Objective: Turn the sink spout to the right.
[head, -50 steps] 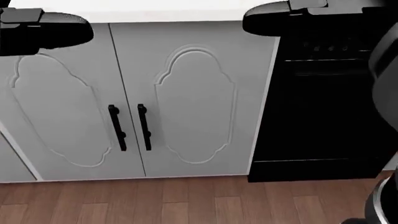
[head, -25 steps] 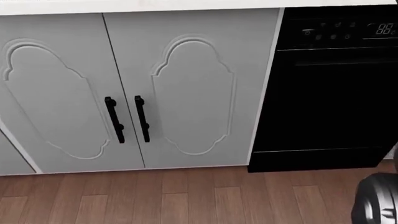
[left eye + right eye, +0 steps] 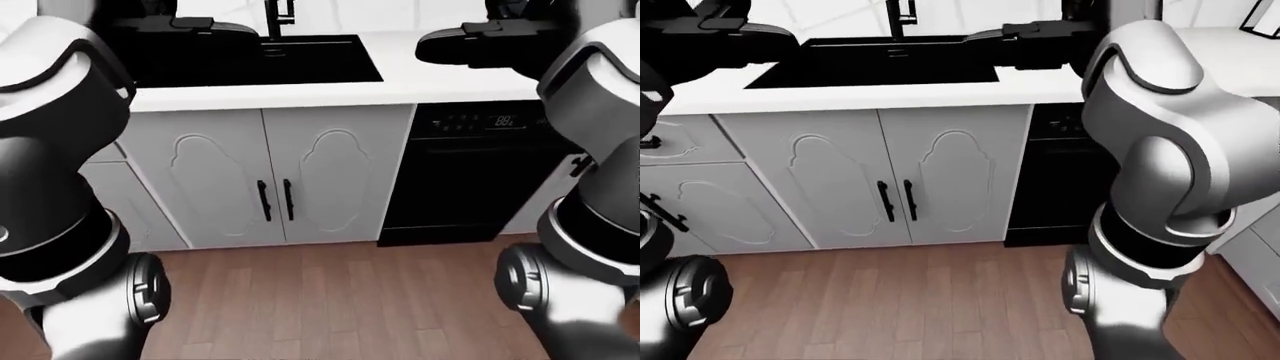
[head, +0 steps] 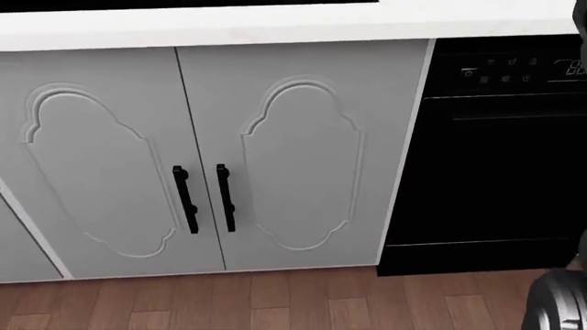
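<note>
The black sink is set into the white counter at the top of the left-eye view. Its dark spout rises behind the basin and is cut off by the view's top edge, so its direction does not show. My left hand hovers flat over the basin's left part, left of the spout and apart from it. My right hand hangs level over the counter to the right of the sink. Both hands look open and hold nothing. The head view shows neither hand nor spout.
Two grey cabinet doors with black handles stand under the sink. A black dishwasher is to their right. Wooden floor runs along the bottom. My own arms fill both sides of the eye views.
The head view has shifted: the camera moved, and the cabinet doors sit lower and further right. Both hands, seen at its top one second ago, have left that view.
</note>
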